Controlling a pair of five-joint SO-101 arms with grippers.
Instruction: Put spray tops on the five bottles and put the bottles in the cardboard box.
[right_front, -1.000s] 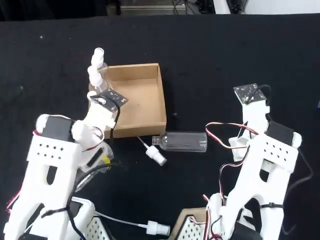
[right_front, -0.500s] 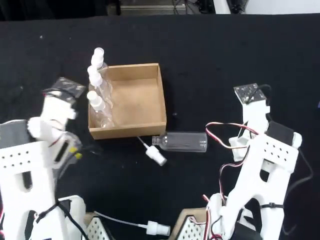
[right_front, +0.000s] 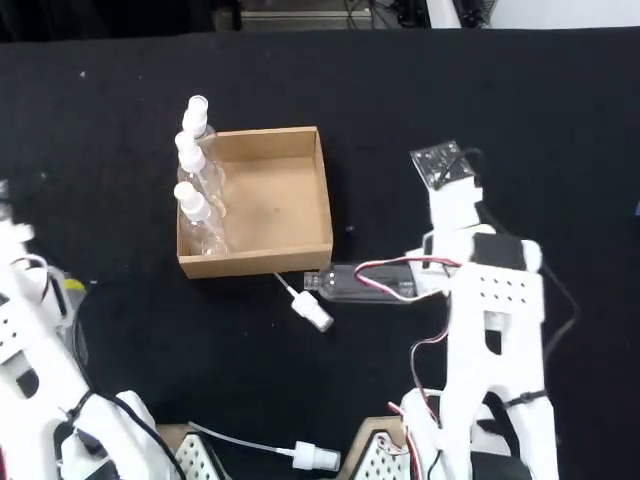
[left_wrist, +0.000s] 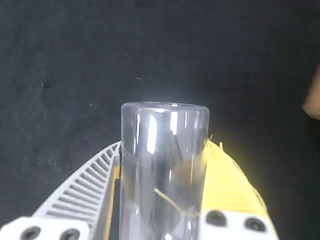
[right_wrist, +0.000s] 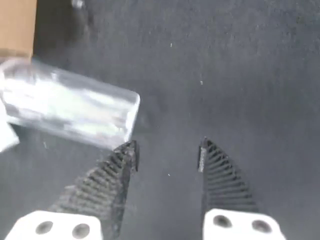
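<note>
The cardboard box (right_front: 275, 200) stands left of centre, with three capped bottles (right_front: 197, 165) upright along its left wall. A clear uncapped bottle (right_front: 350, 283) lies on its side in front of the box, with a loose spray top (right_front: 310, 308) by its neck. In the right wrist view my right gripper (right_wrist: 167, 152) is open just beside that bottle's (right_wrist: 70, 107) base, touching nothing. My left gripper (left_wrist: 165, 145) is shut on another clear bottle (left_wrist: 165, 170), held over bare cloth. The left arm (right_front: 30, 330) is at the far left edge.
A second spray top (right_front: 315, 458) with its tube lies near the front edge between the arm bases. The right arm (right_front: 490, 300) covers part of the lying bottle. Black cloth (right_front: 500, 100) covers the table, and the box's corner (right_wrist: 17, 25) lies beyond the right gripper.
The left arm swung away from the box to the far left, carrying its bottle. The right arm moved left and now sits over the lying bottle's base.
</note>
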